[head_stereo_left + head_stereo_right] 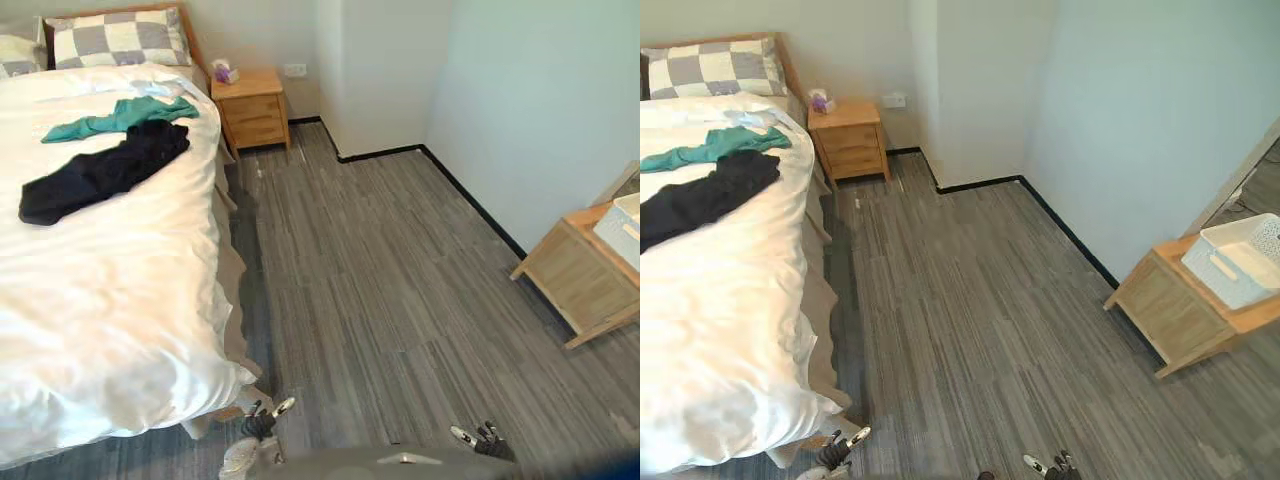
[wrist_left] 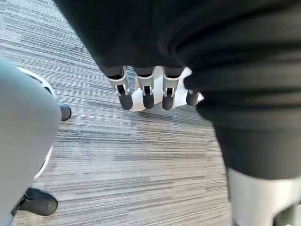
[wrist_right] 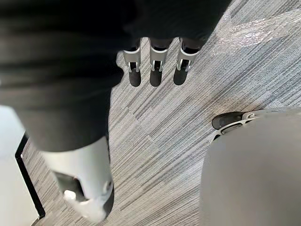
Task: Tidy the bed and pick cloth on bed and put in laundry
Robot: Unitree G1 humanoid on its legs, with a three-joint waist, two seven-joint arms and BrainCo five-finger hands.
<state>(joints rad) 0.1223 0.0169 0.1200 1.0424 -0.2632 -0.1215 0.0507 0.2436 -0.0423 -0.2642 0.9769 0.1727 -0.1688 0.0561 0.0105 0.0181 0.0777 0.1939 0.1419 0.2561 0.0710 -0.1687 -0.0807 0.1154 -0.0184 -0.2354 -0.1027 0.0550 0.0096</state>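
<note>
So the green cloth (image 1: 118,117) and the dark cloth (image 1: 105,172) are both lying on the bed (image 1: 120,300) up near the checked pillow (image 1: 118,38), touching each other (the dark one's the bigger heap); the white laundry basket (image 1: 1240,262) sits on a wooden cabinet (image 1: 1170,305) well apart across the floor (image 1: 380,280); left hand (image 2: 144,92) and right hand (image 3: 157,70) hang over the floor, fingers straight, holding nothing.

Duvet (image 1: 120,300) smooth white cloth; nightstand (image 1: 252,105) matt wood; basket (image 1: 1238,260) white plastic.
</note>
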